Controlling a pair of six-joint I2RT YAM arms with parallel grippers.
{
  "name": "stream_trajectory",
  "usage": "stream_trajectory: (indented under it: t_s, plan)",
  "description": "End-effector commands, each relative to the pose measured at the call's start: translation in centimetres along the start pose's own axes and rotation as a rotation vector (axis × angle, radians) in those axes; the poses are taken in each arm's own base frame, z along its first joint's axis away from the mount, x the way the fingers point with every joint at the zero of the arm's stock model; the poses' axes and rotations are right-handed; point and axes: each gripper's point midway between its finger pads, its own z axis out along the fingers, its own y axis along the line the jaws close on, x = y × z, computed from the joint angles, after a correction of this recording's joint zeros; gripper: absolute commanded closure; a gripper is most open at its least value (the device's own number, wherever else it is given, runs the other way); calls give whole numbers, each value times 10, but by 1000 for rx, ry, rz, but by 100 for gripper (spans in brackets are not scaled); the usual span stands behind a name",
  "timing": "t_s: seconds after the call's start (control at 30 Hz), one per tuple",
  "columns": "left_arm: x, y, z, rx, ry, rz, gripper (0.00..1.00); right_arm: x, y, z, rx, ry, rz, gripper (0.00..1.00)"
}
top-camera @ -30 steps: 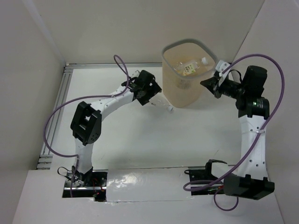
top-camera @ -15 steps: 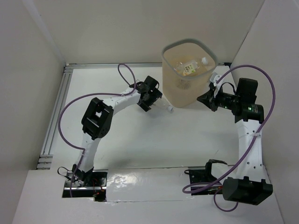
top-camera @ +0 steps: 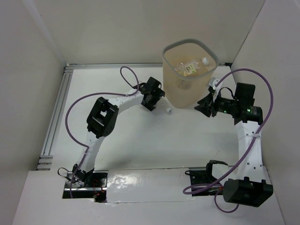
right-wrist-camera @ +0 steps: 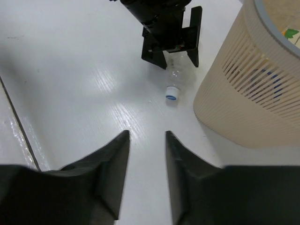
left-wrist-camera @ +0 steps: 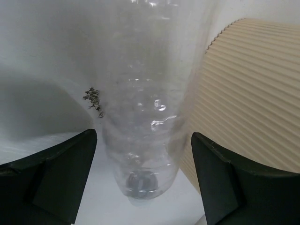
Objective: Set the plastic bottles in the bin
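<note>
A clear plastic bottle (left-wrist-camera: 140,108) with a white and blue cap (right-wrist-camera: 172,93) lies on the white table next to the bin, cap (top-camera: 168,110) toward the near side. My left gripper (left-wrist-camera: 143,136) is open with a finger on either side of the bottle's neck end, not touching it; it also shows in the top view (top-camera: 153,97). The beige bin (top-camera: 187,86) stands at the back right and holds bottles, one with a yellow-green label (top-camera: 190,68). My right gripper (right-wrist-camera: 146,136) is open and empty, raised beside the bin's near right side (top-camera: 205,106).
The bin's ribbed wall (left-wrist-camera: 253,93) is close on the right of the left gripper. An aluminium rail (top-camera: 56,117) runs along the table's left edge. White walls enclose the back and sides.
The left gripper has moved right and down to straddle the lying bottle. The right gripper has come down from the bin's rim and moved toward the near left.
</note>
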Motion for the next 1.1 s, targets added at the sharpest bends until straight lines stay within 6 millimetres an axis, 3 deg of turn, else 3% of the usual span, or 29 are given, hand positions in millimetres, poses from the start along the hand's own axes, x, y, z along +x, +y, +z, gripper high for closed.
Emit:
stream_trajectory:
  t_s: [0.0, 0.03, 0.07, 0.1, 0.13, 0.17, 0.27, 0.3, 0.37, 0.43, 0.47, 0.5, 0.53, 0.57, 0.63, 0.67, 0.7, 0.77, 0.87, 0.9, 0.93, 1.0, 1.03, 1.07]
  plan:
    - [8, 13, 15, -49, 13, -26, 6, 0, 14, -3, -31, -11, 18, 53]
    - [8, 13, 15, -49, 13, -26, 10, 0, 14, -3, -31, -11, 18, 53]
    - [9, 13, 15, -48, 24, -26, 25, 5, 16, -2, -38, -4, 35, 53]
    - [9, 13, 15, -48, 24, -26, 25, 5, 16, -2, -38, -4, 35, 53]
    - [12, 18, 16, -58, 34, -16, 40, 6, 18, -2, -41, -1, 43, 53]
    - [12, 20, 18, -60, 34, -16, 46, 3, 20, -3, -45, -12, 36, 53]
    - [11, 29, 6, -52, 34, 3, 65, 10, 23, -1, -55, -2, 61, 54]
    - [13, 44, 7, -70, 36, 15, 71, 10, 23, -1, -55, -2, 61, 54]
    - [6, 41, -8, -30, 56, 8, 80, 15, 27, 0, -71, 1, 76, 54]
    - [6, 55, -16, -15, 55, 53, 93, 23, 31, 1, -86, 14, 69, 54]
    - [1, 40, -41, 46, 47, 65, 94, 26, 33, 0, -90, 29, 71, 54]
    - [-6, 51, -47, 45, 31, 82, 96, 35, 35, 1, -92, 48, 76, 52]
    - [-12, 40, -59, 107, -1, 141, 98, 44, 38, 3, -107, 59, 71, 46]
    - [-19, 18, -91, 196, -22, 170, 98, 53, 42, 3, -113, 83, 83, 41]
    - [-29, -2, -120, 305, -78, 279, 100, 75, 46, 6, -125, 123, 94, 28]
    - [-34, -16, -137, 364, -104, 316, 100, 83, 50, 9, -141, 140, 96, 28]
    - [-36, -37, -170, 453, -133, 350, 100, 90, 48, 11, -132, 164, 78, 28]
    - [-41, -61, -202, 566, -180, 453, 100, 91, 43, 14, -115, 176, 100, 58]
    - [-50, -108, -254, 737, -256, 518, 100, 98, 45, 20, -140, 200, 103, 88]
    - [-49, -118, -261, 770, -260, 536, 100, 100, 45, 21, -145, 204, 113, 93]
    - [-52, -139, -281, 844, -283, 539, 100, 103, 45, 22, -152, 219, 113, 93]
    - [-47, -158, -287, 913, -277, 560, 100, 106, 45, 22, -149, 243, 103, 93]
    - [-49, -178, -308, 1004, -303, 553, 100, 108, 43, 23, -139, 259, 97, 91]
    - [-44, -186, -302, 1027, -281, 548, 100, 111, 42, 24, -133, 267, 94, 91]
